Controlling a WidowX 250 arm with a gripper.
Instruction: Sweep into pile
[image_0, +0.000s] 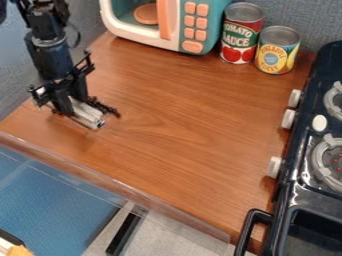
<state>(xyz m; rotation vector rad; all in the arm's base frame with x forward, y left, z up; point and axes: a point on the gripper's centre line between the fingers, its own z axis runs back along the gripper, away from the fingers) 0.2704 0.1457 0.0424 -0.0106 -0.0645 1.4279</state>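
The black gripper (72, 102) hangs from the upper left and is low over the left part of the brown wooden counter (180, 120). A whitish-grey, elongated object (87, 115) lies at its lower end, slanting down to the right, its upper part hidden by the gripper. Whether it is held I cannot tell. Just right of that object is a narrow, dark, bumpy strip (105, 107), close beside the gripper; whether it is loose bits or part of a tool is unclear.
A teal and white toy microwave (200, 37) stands at the back, with a red can (240, 35) and a yellow can (277, 50) beside it. The black toy stove (304, 150) borders the right side. The counter's front edge (120, 187) runs diagonally along the lower left.
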